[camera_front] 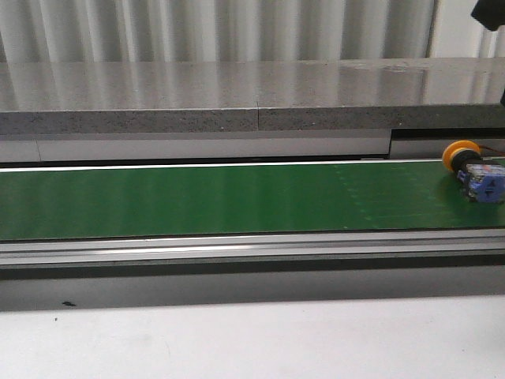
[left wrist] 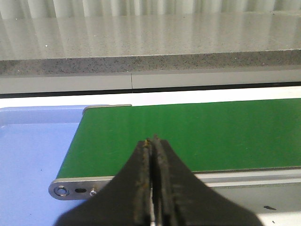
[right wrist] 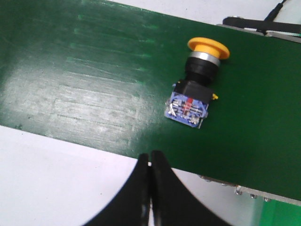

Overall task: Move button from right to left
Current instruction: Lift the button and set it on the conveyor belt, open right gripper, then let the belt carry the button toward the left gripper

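Note:
The button (camera_front: 474, 171), with yellow cap, black collar and blue-grey block, lies on its side on the green belt (camera_front: 197, 199) at the far right. It also shows in the right wrist view (right wrist: 195, 84), lying free ahead of my right gripper (right wrist: 151, 159), which is shut and empty, above the belt's edge. My left gripper (left wrist: 153, 141) is shut and empty over the belt's left end (left wrist: 188, 136). Neither gripper shows in the front view apart from a dark corner of an arm (camera_front: 491, 14) at top right.
A grey stone ledge (camera_front: 237, 99) runs behind the belt. A metal rail (camera_front: 237, 251) borders the belt's near side, with a white table (camera_front: 237, 339) in front. A light blue surface (left wrist: 28, 155) lies past the belt's left end.

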You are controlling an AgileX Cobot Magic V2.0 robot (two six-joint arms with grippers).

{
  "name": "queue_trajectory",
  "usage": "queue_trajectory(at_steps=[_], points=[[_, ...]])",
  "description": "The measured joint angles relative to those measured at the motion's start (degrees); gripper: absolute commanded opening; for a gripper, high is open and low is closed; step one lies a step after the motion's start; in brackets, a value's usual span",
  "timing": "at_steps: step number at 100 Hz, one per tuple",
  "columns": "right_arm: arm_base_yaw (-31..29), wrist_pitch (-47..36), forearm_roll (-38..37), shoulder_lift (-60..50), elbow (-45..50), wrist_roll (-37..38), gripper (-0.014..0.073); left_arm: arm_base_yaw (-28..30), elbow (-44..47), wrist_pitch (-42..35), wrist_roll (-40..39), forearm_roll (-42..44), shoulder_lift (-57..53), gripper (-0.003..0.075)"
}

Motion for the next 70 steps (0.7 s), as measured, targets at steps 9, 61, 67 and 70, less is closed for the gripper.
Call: queue_trajectory(at_steps=[9, 61, 67, 70], points=[[0.25, -2.53, 0.0, -4.64, 4.21, 0.0, -0.0068, 0.0, 0.0, 0.0, 0.0, 0.0, 0.0, -0.002], [0.25, -18.37, 0.0, -37.34, 26.34, 0.0, -0.0068, 0.0, 0.0, 0.0, 0.0, 0.0, 0.0, -0.002], [0.25, -20.12, 0.0, -41.52, 28.73, 0.0, -0.0068, 0.0, 0.0, 0.0, 0.0, 0.0, 0.0, -0.002], [0.25, -21.0, 0.0, -43.22, 29.8, 0.0, -0.0068, 0.0, 0.0, 0.0, 0.0, 0.0, 0.0, -0.002]])
